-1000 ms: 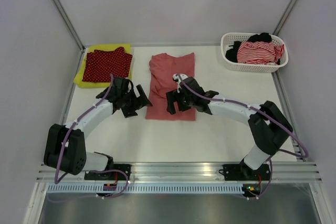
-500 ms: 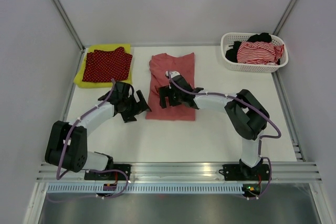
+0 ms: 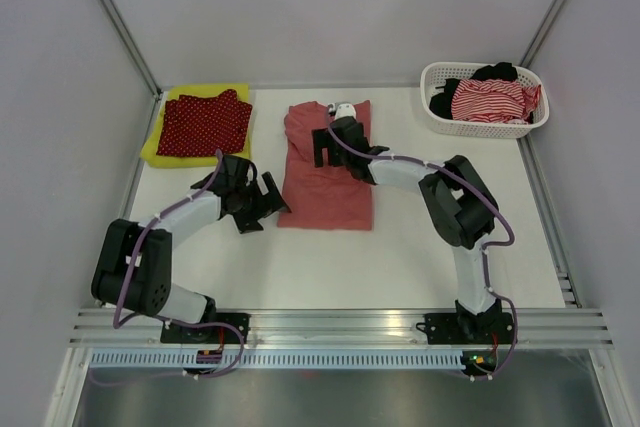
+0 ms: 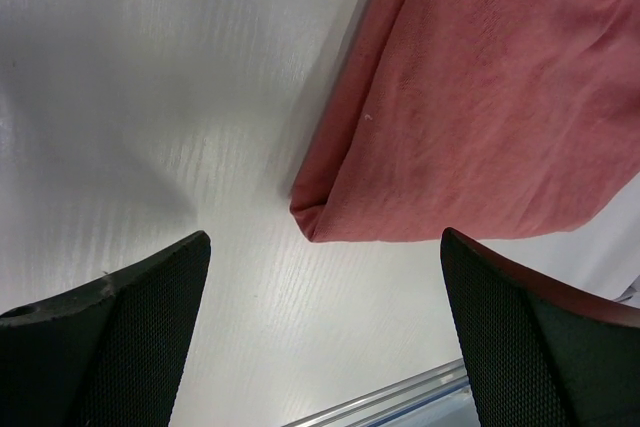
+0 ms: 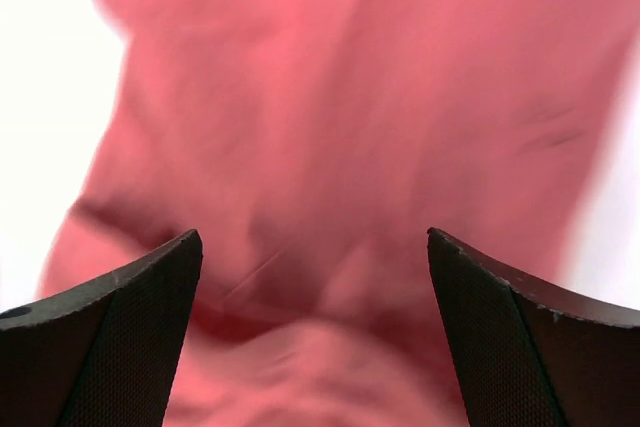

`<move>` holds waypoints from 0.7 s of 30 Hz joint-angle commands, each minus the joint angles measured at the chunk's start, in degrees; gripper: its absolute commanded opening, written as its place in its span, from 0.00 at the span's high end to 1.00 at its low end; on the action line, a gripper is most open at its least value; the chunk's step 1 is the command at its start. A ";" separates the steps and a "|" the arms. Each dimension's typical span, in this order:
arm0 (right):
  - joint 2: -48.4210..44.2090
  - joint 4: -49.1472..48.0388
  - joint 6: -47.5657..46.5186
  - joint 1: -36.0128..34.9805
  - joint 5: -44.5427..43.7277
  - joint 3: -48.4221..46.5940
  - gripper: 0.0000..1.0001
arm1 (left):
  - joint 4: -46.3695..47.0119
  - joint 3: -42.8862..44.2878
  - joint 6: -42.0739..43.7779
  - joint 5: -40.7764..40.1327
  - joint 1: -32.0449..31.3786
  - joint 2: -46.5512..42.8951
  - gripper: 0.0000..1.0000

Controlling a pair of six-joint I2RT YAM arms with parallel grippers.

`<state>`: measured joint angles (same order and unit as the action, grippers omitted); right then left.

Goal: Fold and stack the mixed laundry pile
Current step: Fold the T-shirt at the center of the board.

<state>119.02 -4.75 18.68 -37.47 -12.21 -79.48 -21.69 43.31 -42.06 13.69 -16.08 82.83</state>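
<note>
Since a second ago the right gripper [image 3: 324, 154] has travelled from the middle of the salmon-pink polo shirt [image 3: 330, 192] toward its far, collar end. It hangs over the cloth with its jaws spread wide and nothing between them. Its wrist view is motion-blurred, showing only soft pink knit with shallow creases under the black, fine-meshed pads [image 5: 120, 337].

The left gripper [image 3: 266, 197] has barely shifted. It sits just beside the shirt's near-left corner, jaws equally wide and empty. In its wrist view, that corner is a rounded, doubled fold lying flat on the faintly streaked white desk [image 4: 150, 97].

The shirt lies as a long folded rectangle at the desk's centre. At far left, the dark red white-dotted cloth [image 3: 205, 122] is stacked on the yellow-green garment [image 3: 158, 145]. At far right, the red-white striped piece [image 3: 490, 99] and the black piece [image 3: 497, 72] are crumpled inside a white perforated basket [image 3: 480, 130].
</note>
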 commanded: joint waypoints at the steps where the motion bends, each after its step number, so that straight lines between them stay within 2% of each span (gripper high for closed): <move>1: -1.59 -3.34 -6.97 2.76 -3.70 -3.75 0.02 | 3.67 0.20 1.63 2.04 0.26 1.19 0.00; 6: -11.07 0.70 -6.12 3.28 -5.81 2.21 0.02 | 5.17 0.55 1.81 2.13 0.34 4.53 0.03; 10: -21.70 3.51 0.90 3.37 -5.46 14.77 0.02 | 7.63 0.81 1.81 2.92 0.26 8.30 0.19; 11: -26.34 3.61 1.97 3.37 -4.76 17.93 0.02 | 8.15 0.99 1.72 2.92 0.26 8.84 0.29; 13: -30.76 4.13 4.16 3.46 -2.30 26.63 0.02 | 8.51 1.42 1.98 4.23 0.26 10.33 0.40; 14: -34.43 4.49 4.96 3.46 -1.34 29.01 0.02 | 8.77 1.43 2.25 4.93 0.26 10.60 0.54; 16: -37.53 7.38 8.28 3.37 1.64 35.08 0.02 | 9.47 0.82 2.16 6.60 0.17 10.69 0.69; 17: -39.98 8.00 9.70 3.46 2.53 38.49 0.02 | 10.09 0.46 2.07 6.96 0.17 10.34 0.83; 18: -41.14 8.18 10.84 3.55 3.41 40.09 0.02 | 10.44 0.11 1.99 7.31 0.08 10.08 0.91; 19: -42.37 7.83 11.99 3.63 6.03 41.76 0.02 | 10.62 -0.76 1.99 7.40 0.17 9.73 0.98; 21: -45.54 5.47 15.24 3.64 8.07 46.77 0.02 | 11.32 -1.73 1.81 7.66 0.08 8.41 0.98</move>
<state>77.28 1.63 27.05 -33.93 -9.69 -37.50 -12.12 43.18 -41.08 19.99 -15.84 92.73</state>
